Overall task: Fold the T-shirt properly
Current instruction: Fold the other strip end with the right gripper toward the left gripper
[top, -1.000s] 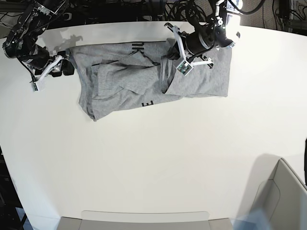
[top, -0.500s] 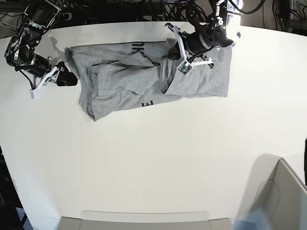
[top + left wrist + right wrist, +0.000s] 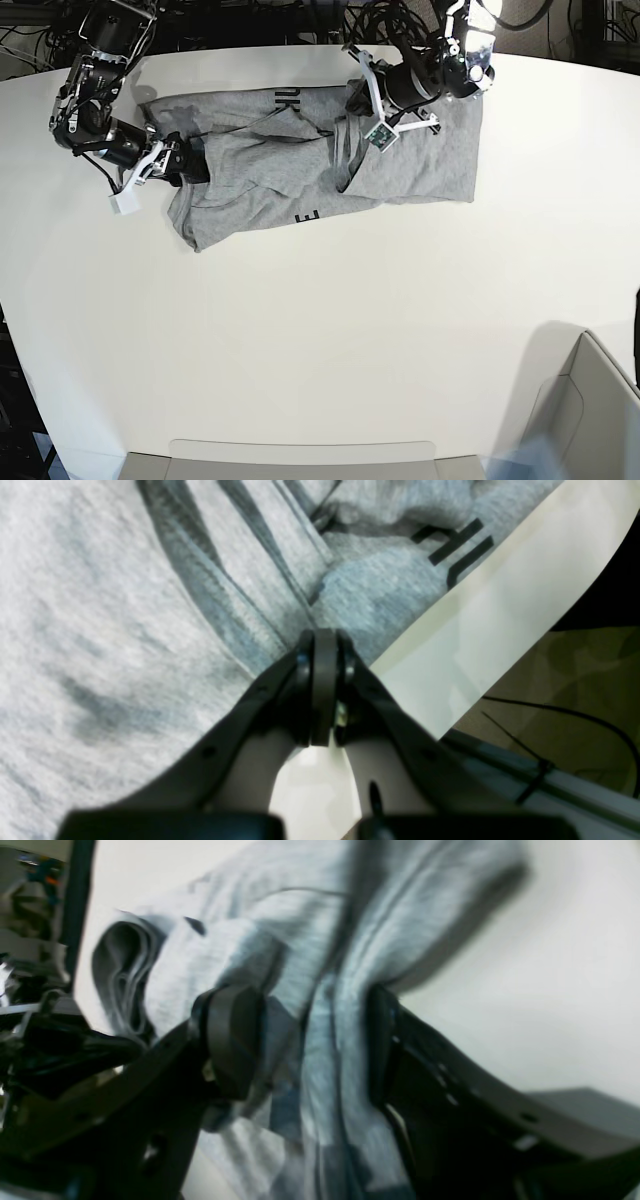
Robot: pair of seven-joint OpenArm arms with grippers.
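Observation:
The light grey T-shirt (image 3: 420,160) lies crumpled across the back of the white table (image 3: 320,340), with black lettering showing at a few folds. My left gripper (image 3: 358,100) is at the shirt's back edge near the middle. In the left wrist view the left gripper (image 3: 324,645) has its pads pressed together, tips on the shirt (image 3: 100,605) beside the table edge (image 3: 500,605); no cloth shows between the pads. My right gripper (image 3: 185,160) is at the shirt's left end. In the right wrist view the right gripper (image 3: 305,1045) is open, its jaws straddling a bunched fold of shirt (image 3: 310,940).
Cables (image 3: 330,20) hang behind the table's back edge, close to both arms. A grey bin (image 3: 585,420) stands at the front right and a grey tray (image 3: 300,460) at the front edge.
My right gripper has moved right, from the bare table beside the shirt onto the shirt's left end. My left gripper has shifted slightly toward the back edge.

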